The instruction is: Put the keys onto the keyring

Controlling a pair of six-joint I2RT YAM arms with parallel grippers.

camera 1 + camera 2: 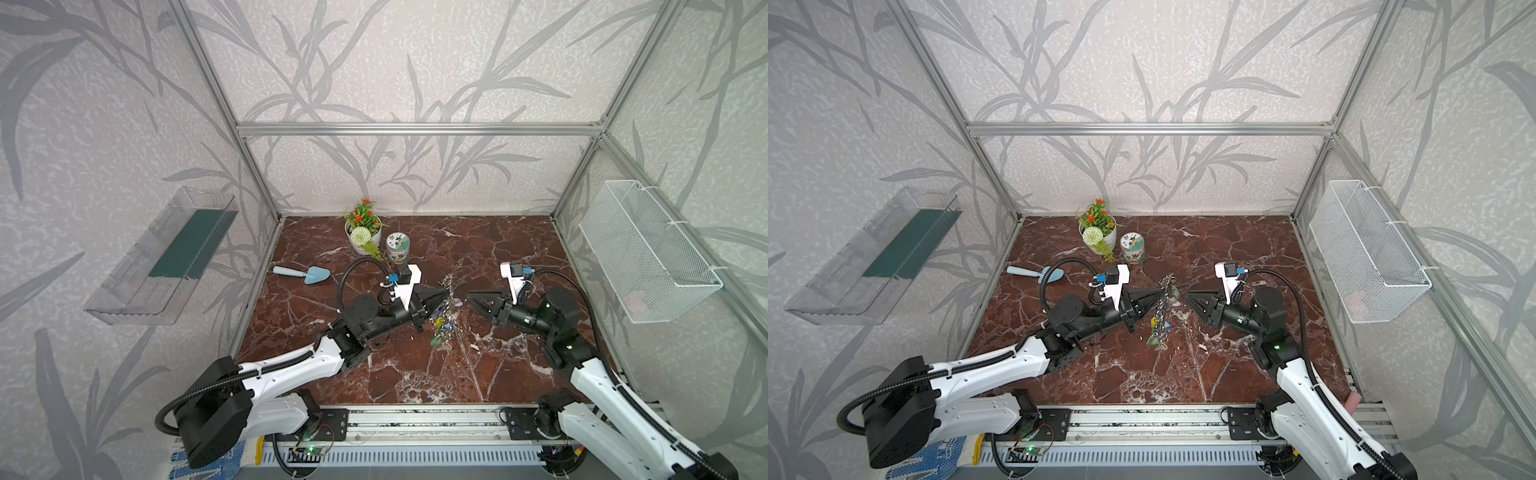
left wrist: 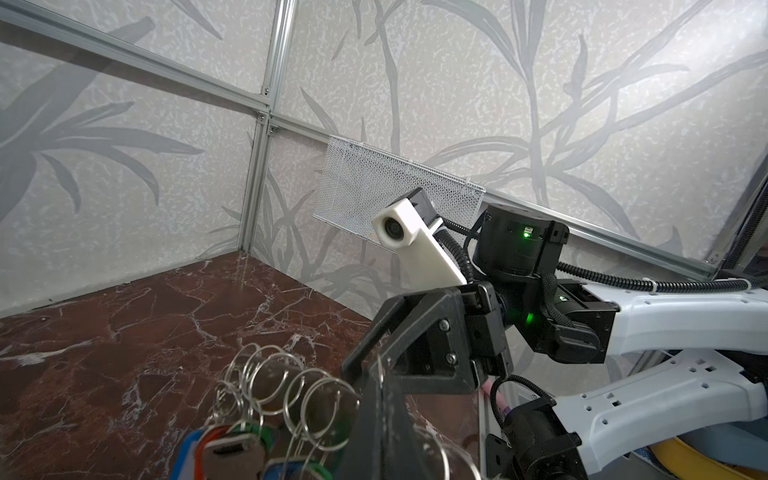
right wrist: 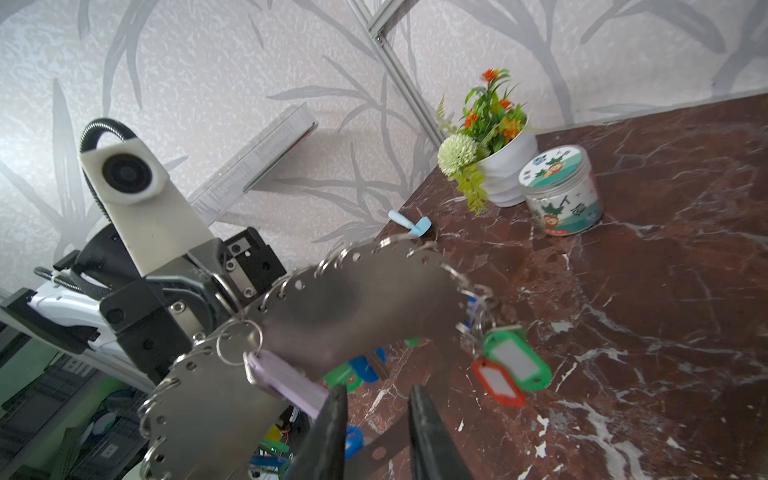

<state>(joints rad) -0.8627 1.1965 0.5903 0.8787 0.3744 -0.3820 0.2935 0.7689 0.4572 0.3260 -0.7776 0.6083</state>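
Above the middle of the marble table (image 1: 498, 374), I hold the keyring (image 3: 357, 299) up off the surface, its flat grey plate standing on edge in both top views. My left gripper (image 1: 444, 296) is clamped shut on the plate's rim, on the side away from my right gripper (image 3: 378, 401). The right fingers (image 3: 332, 432) stand a little apart with nothing between them, just beside the plate. Below the plate, a green tag (image 3: 515, 359) and a red tag (image 3: 498, 382) dangle from rings along its edge. The keys (image 3: 286, 376) hang at the plate's edge nearest my right gripper. Their lilac tag droops from a small split ring (image 3: 240, 341) that looks threaded through an edge hole, its free end touching or nearly touching one right fingertip. The metal key itself I cannot make out.

I judge the threading done, so the step in hand is letting go cleanly. I should spread the right fingers wider before moving. Then I should back straight away from the plate so no tip snags tag or ring, holding the left grip firm so the plate does not swing.
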